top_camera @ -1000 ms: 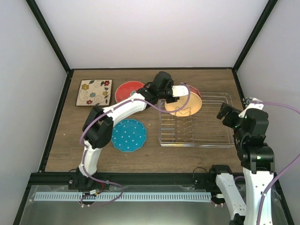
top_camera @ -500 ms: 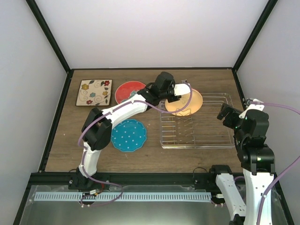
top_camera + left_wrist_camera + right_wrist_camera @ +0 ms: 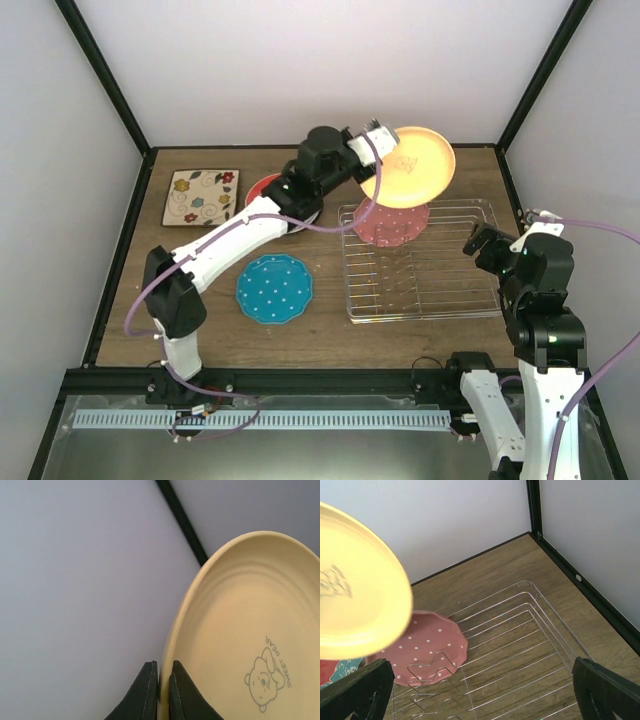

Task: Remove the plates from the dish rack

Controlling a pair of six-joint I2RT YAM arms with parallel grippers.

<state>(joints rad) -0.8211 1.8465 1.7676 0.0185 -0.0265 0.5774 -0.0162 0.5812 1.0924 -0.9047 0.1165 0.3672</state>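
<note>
My left gripper (image 3: 383,135) is shut on the rim of the orange-yellow plate (image 3: 412,166) and holds it high above the back of the silver wire dish rack (image 3: 470,300). In the left wrist view the black fingers (image 3: 142,692) pinch the plate's edge (image 3: 240,630). A pink-red scalloped dotted plate (image 3: 392,224) leans in the rack's back left; it also shows in the right wrist view (image 3: 422,652). The square floral plate (image 3: 201,196), red plate (image 3: 268,190) and teal polka-dot plate (image 3: 274,288) lie on the table. My right gripper (image 3: 488,247) is open, right of the rack.
The rack's wires (image 3: 520,645) and upright tines fill the table's right half. A black frame post (image 3: 535,505) and grey walls close in the back and sides. The striped-rim plate is out of view.
My left gripper has lifted the orange-yellow plate up and back out of the rack, uncovering the pink-red plate. The right arm has not moved.
</note>
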